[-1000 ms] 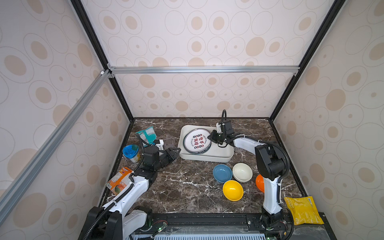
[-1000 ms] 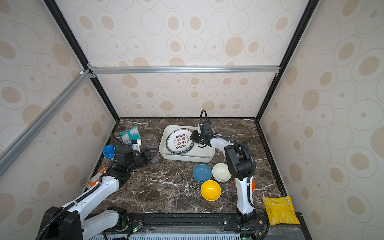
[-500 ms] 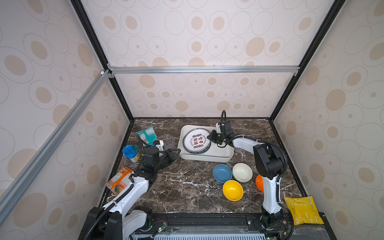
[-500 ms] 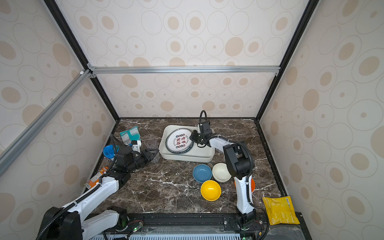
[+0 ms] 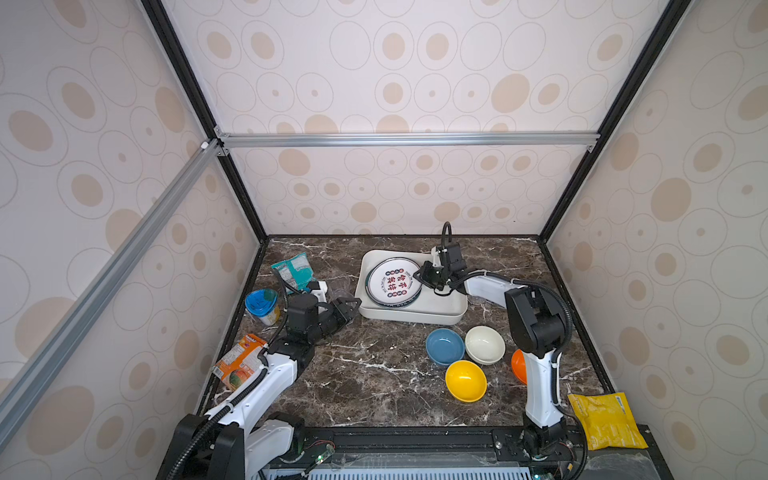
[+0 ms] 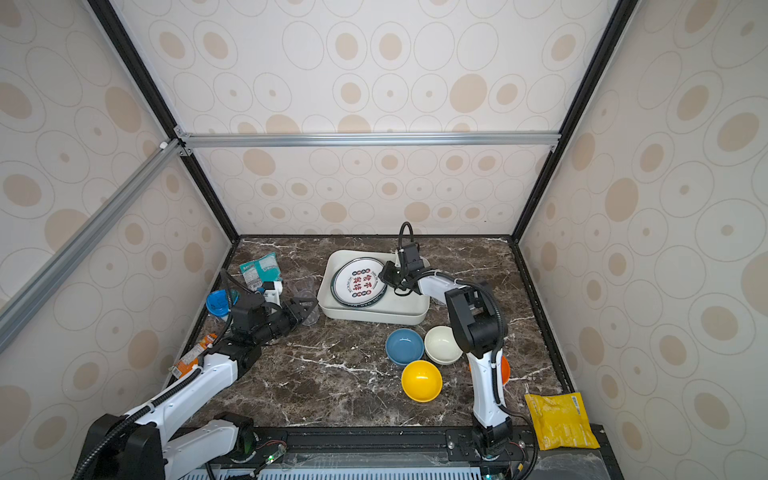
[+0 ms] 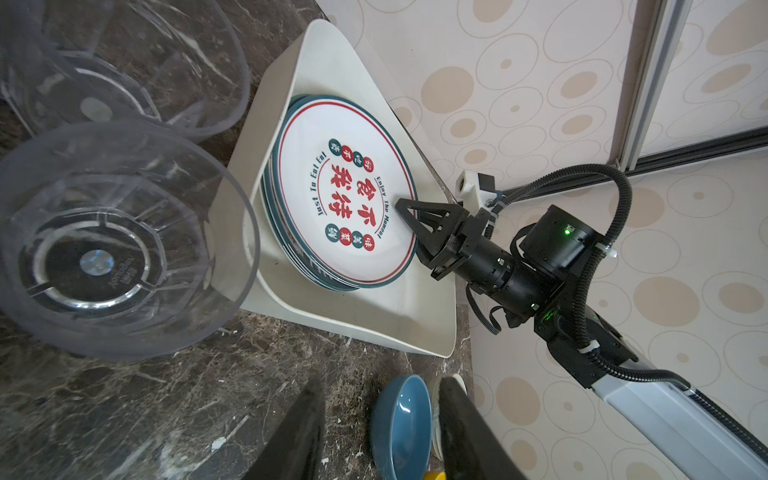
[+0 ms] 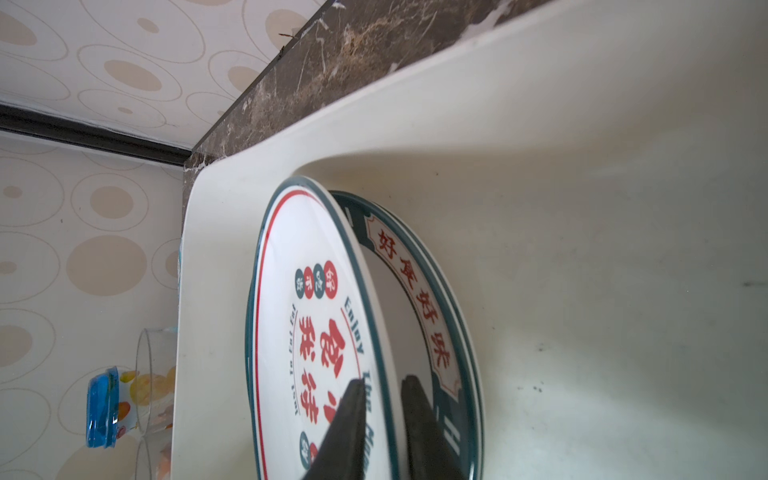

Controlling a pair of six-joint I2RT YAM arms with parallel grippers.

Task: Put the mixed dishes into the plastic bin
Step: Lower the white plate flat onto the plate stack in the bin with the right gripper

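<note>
Right jaws sit around the rim of the top plate [image 8: 316, 316] in the plastic bin [image 8: 582, 208]; I cannot tell if they squeeze. More plates [image 8: 419, 299] lie under it. Left jaws, spread and empty, are beside two clear cups [image 7: 116, 249]. Four bowls [image 5: 444, 347] sit nearer to me than the right jaws.

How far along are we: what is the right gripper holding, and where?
Cannot tell: the right gripper straddles the top plate at its rim.
</note>
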